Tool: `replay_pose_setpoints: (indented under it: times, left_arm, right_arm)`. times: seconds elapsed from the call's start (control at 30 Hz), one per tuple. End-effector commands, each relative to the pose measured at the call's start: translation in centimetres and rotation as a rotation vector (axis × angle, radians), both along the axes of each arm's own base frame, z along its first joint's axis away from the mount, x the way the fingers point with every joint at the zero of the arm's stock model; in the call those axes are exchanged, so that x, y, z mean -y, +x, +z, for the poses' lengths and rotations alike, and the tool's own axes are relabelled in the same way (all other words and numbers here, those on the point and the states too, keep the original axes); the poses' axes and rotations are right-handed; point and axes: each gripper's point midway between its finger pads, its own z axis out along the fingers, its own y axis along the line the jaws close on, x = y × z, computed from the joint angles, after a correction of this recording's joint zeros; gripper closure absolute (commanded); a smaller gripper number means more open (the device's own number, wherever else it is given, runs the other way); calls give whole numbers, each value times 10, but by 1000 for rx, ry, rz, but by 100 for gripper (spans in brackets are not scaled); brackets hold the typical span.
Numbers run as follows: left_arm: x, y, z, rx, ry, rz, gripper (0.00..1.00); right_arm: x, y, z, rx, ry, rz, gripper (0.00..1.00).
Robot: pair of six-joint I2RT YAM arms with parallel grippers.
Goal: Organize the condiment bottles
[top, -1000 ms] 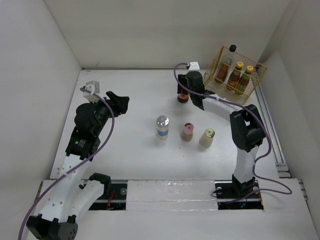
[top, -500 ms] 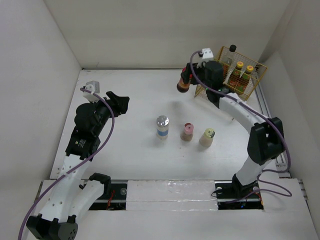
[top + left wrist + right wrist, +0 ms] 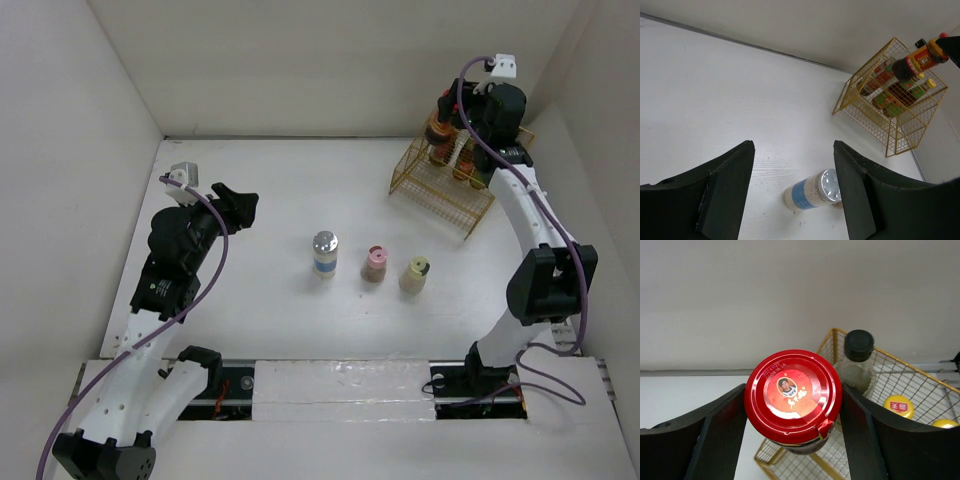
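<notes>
Red-capped jar (image 3: 792, 390) sits clamped in the right gripper (image 3: 440, 128), held up over the yellow wire basket (image 3: 445, 195). Left gripper (image 3: 792, 190) hovers, fingers parted, holding nothing.

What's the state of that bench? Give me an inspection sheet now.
Surface: white tabletop, no spills seen.
Job's things: silver-capped blue-label bottle, pink-capped jar and cream-capped jar stand in a row mid-table; black-capped glass bottle and two yellow-capped bottles sit in the yellow wire basket at the far right; red-capped dark jar hangs above that basket.
Clutter: nothing seen.
Grippers: left gripper open, empty; right gripper shut on the red-capped dark jar.
Cables: purple cables run along both arms, clear of the bottles.
Surroundings: white walls on three sides.
</notes>
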Motion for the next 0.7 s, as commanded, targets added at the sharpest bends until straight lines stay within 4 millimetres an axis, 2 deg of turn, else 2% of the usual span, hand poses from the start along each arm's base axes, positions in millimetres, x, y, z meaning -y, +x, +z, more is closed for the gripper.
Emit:
replay_pose_setpoints:
  times: [0.0,0.03,0.07,0.1,0.2,0.3,0.4,0.47,0.5,0.57,0.67]
  left_arm:
    - [-1,0,15,54,-18,0,40]
    - [-1,0,15,54,-18,0,40]
    - [-1,0,15,54,-18,0,40]
    - [0,2,12,45,-15,0,40]
    - [-1,0,15,54,-18,0,40]
    - [-1,0,15,54,-18,0,40]
    - [-1,0,15,54,-18,0,40]
    - [-1,0,15,54,-18,0,40]
    - [-1,0,15,54,-18,0,40]
    - [-1,0,15,54,-18,0,40]
    - [-1,0,15,54,-18,0,40]
  right_arm:
    - [2,2,82,220,-12,22,56]
    - [9,7,75,206,-14,10,56]
    - [9,6,81,218,-14,10,56]
    - [15,13,77,213,-29,-1,56]
    - [15,16,76,213,-40,-2,56]
    - [20,24,63,196,-48,-27,57]
    - [24,27,53,196,-56,-52,57]
    - [23,29,40,205,-62,-63,57]
    - [17,29,36,213,-61,-53,57]
    - [19,30,30,227,-55,-84,57]
    - [24,30,31,238,-63,-115,57]
